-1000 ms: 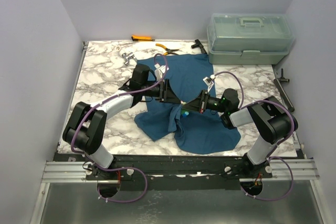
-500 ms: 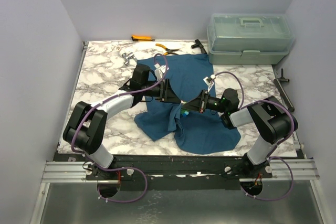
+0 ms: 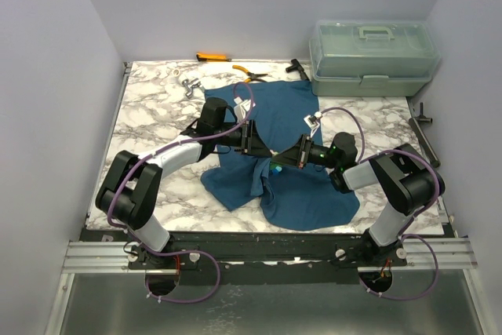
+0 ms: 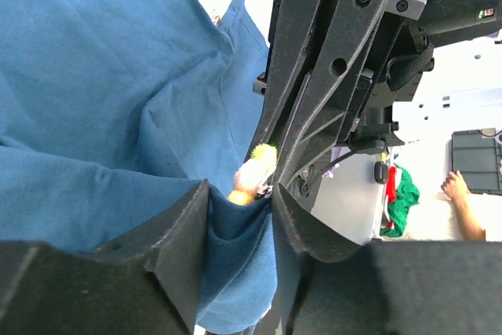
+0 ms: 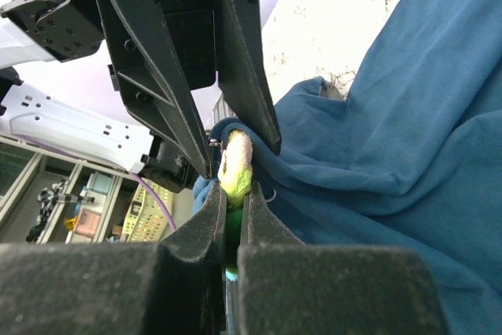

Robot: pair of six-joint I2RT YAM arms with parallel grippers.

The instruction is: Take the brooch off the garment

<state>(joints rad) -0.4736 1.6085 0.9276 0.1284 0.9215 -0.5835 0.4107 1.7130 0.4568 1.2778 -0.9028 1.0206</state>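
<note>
Above the table (image 3: 157,115), the top view shows almost no change over the last second: the left gripper (image 3: 257,147) has only edged slightly right, and the right gripper (image 3: 281,161) remains tip to tip with it over the garment (image 3: 302,190). The brooch (image 3: 277,168) is therefore judged still attached; separation has not begun. In the left wrist view, the left fingers grasp a raised fold of cloth, with the brooch just beyond their tips. In the right wrist view, the right fingers are clenched on the brooch, and the left fingers flank the cloth directly behind it. The garment's near hem lies close to the near table edge. The toolbox (image 3: 372,56) stands far right and the pliers (image 3: 251,76) far centre, both well apart. Bare marble to the right gives the right arm room to retract.
</note>
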